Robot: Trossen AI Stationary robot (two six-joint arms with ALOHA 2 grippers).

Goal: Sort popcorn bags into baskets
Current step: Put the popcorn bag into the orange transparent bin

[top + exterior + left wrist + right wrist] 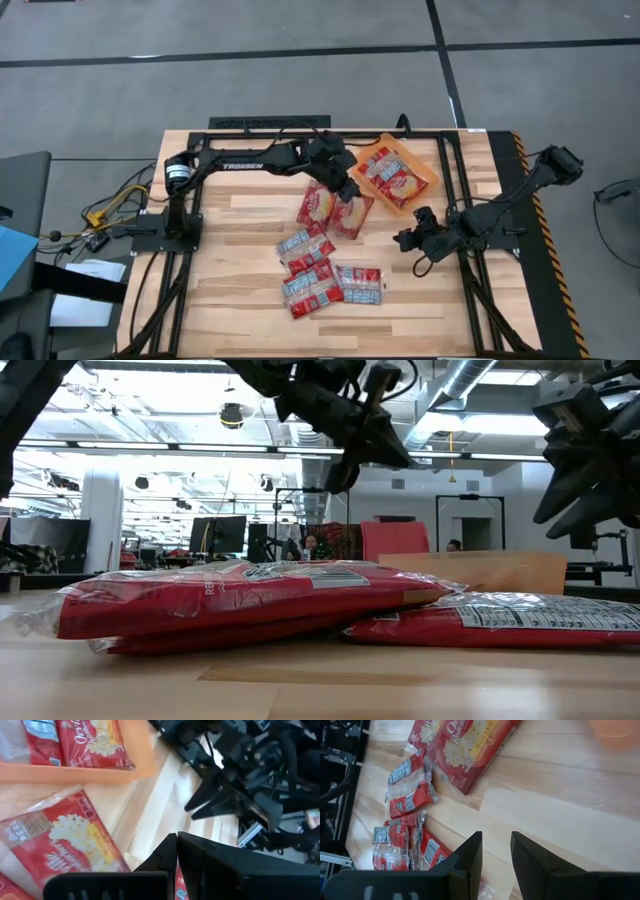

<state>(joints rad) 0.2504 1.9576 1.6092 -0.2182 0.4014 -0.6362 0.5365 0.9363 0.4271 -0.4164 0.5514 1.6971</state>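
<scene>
table [250,300]: we see a pale wooden top with both dark arms reaching in from its two sides.
basket [428,192]: we find the orange basket at the far side of the table, right of centre, turned at an angle. in the left wrist view its rim [75,772] runs just beside a loose packet.
bags in the basket [392,175]: we count at least two red popcorn bags lying flat inside it, one front up, another back up; we cannot tell the exact number.
pair by the basket [335,208]: two larger-looking red bags lie side by side on the wood just beside the basket's near-left corner, overlapping a little.
cluster in the middle [322,275]: we see about three more red bags with white and blue panels, touching and partly overlapping, near the table's centre. in the low view the closest ones [240,605] fill the foreground, lying flat.
left gripper [349,189]: it hangs above the pair by the basket, between them and the basket. its fingers [170,852] are nearly pressed together, only a thin slit between them, and we see nothing pinched.
right gripper [408,240]: it sits low over bare wood to the right of the cluster, apart from every bag. its fingers [470,855] stand slightly spread, with a clear gap and nothing between them.
</scene>
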